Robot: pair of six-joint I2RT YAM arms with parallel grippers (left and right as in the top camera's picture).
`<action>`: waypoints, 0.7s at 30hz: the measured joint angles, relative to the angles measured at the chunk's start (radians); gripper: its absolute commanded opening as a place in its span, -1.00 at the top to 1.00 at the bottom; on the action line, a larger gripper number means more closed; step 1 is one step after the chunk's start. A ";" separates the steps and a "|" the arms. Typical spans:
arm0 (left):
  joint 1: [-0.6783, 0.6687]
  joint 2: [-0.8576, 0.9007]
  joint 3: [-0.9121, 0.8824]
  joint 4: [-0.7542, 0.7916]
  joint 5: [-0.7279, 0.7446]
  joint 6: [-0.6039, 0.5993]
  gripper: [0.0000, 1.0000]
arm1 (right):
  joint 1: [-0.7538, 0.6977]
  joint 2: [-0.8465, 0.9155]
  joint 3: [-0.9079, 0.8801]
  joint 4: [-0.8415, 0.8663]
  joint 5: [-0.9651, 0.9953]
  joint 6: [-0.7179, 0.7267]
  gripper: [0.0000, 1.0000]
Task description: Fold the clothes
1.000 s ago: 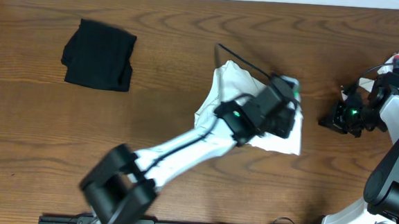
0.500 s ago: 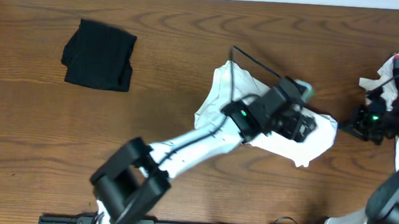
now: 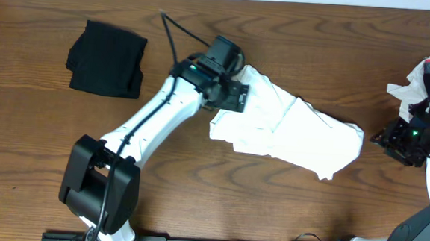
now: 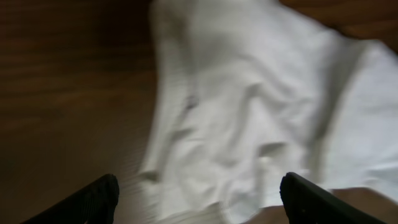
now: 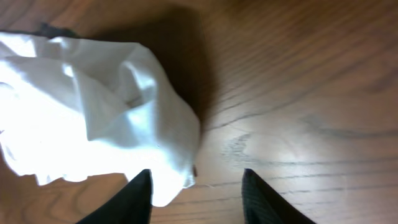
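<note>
The white T-shirt (image 3: pixel 297 129) lies crumpled in a long strip slanting across the table's middle. My left gripper (image 3: pixel 234 94) hovers over its upper left end. In the left wrist view the blurred shirt (image 4: pixel 249 106) fills the space below that gripper (image 4: pixel 199 202), which is open with nothing between its fingertips (image 4: pixel 99 196). My right gripper (image 3: pixel 391 139) stands just off the shirt's right end. It is open (image 5: pixel 196 193), and a corner of the shirt (image 5: pixel 93 112) lies beside its left finger (image 5: pixel 134 199), not pinched.
A folded black garment (image 3: pixel 106 58) lies at the back left. A white-and-dark garment (image 3: pixel 427 77) is heaped at the right edge behind the right arm. The left arm crosses the table from the front edge. Bare wood (image 5: pixel 298 93) shows under the right gripper.
The shirt was drawn out rightward from a bunch into a long strip. Both grippers opened, and the left one let go. The left gripper swung back to the shirt's upper left end.
</note>
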 measured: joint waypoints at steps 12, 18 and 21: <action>0.073 0.000 -0.003 -0.054 -0.064 0.031 -0.72 | 0.174 0.000 -0.036 0.057 0.108 0.020 -0.56; 0.072 0.000 -0.006 -0.055 -0.067 0.031 -0.72 | 0.216 0.000 -0.155 0.203 0.137 0.044 -0.34; 0.072 0.000 -0.007 -0.055 -0.068 0.031 -0.72 | 0.216 0.000 -0.208 0.281 0.141 0.049 0.46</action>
